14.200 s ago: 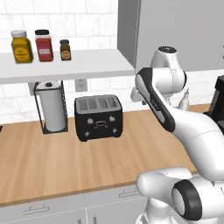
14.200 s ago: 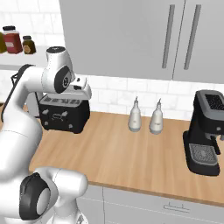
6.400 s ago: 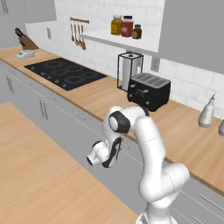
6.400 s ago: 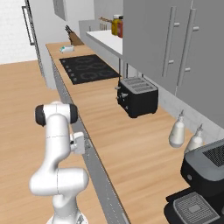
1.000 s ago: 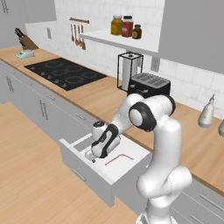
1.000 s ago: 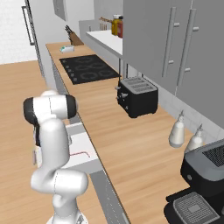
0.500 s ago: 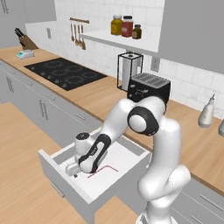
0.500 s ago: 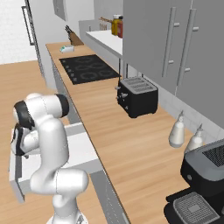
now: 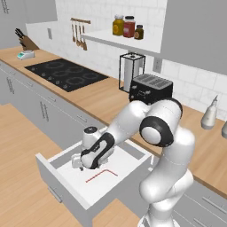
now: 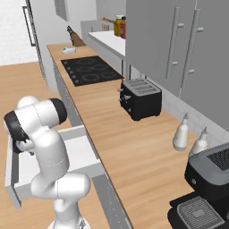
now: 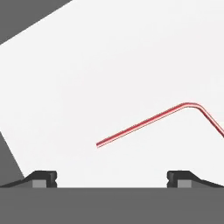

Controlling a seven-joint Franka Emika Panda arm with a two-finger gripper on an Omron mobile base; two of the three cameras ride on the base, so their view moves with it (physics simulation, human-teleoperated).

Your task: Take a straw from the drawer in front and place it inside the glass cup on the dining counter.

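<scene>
Hand view shows my gripper (image 11: 111, 177) spread wide and empty above the white floor of the open drawer (image 9: 57, 175). No writing is legible anywhere. Ahead of my fingertips (image 11: 43, 177), untouched, the straw (image 11: 151, 120) lies flat, its bent end right.

Kitchen: cooktop (image 9: 66, 76), toaster (image 9: 150, 88), wood counter (image 10: 129, 147), wall cabinets (image 10: 179, 44).

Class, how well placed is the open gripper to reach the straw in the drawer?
Probably well: the drawer is pulled out, the straw lies bare on its white floor, and the gripper hovers open above it.
</scene>
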